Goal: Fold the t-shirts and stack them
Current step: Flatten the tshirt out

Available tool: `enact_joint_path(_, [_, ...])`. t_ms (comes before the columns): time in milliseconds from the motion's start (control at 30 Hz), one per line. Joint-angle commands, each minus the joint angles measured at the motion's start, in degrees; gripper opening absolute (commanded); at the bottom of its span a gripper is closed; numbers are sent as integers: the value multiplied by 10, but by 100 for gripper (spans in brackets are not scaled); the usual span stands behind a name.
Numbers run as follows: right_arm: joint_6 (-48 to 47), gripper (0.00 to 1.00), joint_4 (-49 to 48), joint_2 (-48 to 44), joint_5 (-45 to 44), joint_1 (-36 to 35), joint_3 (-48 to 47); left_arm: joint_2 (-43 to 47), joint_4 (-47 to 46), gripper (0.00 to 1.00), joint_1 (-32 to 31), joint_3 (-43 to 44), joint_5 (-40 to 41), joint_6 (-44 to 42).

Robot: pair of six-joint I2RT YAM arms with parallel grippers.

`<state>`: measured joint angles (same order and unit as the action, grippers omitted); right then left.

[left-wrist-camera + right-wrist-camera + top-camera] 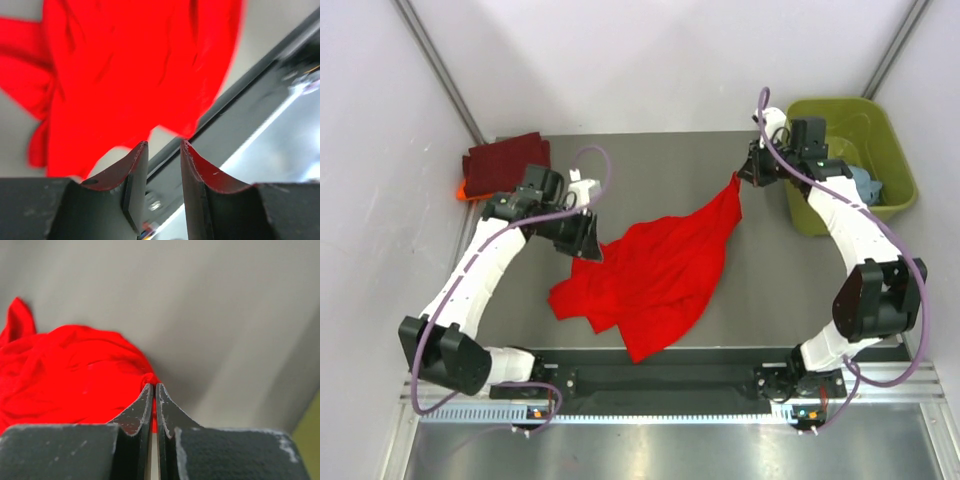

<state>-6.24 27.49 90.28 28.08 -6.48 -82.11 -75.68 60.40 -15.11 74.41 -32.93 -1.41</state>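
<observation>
A bright red t-shirt [660, 270] lies crumpled in the middle of the table, with one corner pulled up toward the back right. My right gripper [740, 180] is shut on that corner, and the wrist view shows red cloth [65, 375] pinched between its jaws [154, 386]. My left gripper [584, 244] hovers over the shirt's left edge, open and empty. In its wrist view the red shirt [125, 65] lies beyond the fingertips [164, 145]. A folded dark maroon shirt [506, 158] lies at the back left on an orange one [462, 190]. A light blue shirt [866, 184] sits in the tub.
An olive-green plastic tub [840, 120] stands at the back right, beside the right arm. A black rail [670, 378] runs along the table's near edge between the arm bases; it also shows in the left wrist view [250, 90]. White walls close in the sides and back.
</observation>
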Motion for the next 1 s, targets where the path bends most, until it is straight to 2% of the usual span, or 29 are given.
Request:
enact_joint_path(0, [0, 0, -29, 7, -36, 8, -47, 10, 39, 38, -37, -9, 121, -91])
enact_joint_path(133, [1, 0, -36, 77, -43, 24, -130, -54, 53, 37, -80, -2, 140, -104])
enact_joint_path(233, [6, 0, -44, 110, -43, 29, -175, -103, 58, 36, -104, 15, 121, -91])
enact_joint_path(400, [9, 0, -51, 129, -47, 28, -190, -177, 66, 32, -144, 21, 81, -75])
enact_joint_path(533, [13, 0, -49, 130, -46, 28, -196, -283, 100, 29, -147, 46, 72, -74])
enact_joint_path(700, [19, 0, -45, 125, -46, 27, -194, -360, 82, 32, -146, 107, 66, -69])
enact_joint_path(833, [24, 0, -46, 129, -46, 26, -193, -467, 68, 32, -136, 170, 66, -70])
enact_joint_path(967, [19, 0, -45, 134, -52, 26, -196, -519, 53, 33, -122, 227, 71, -63])
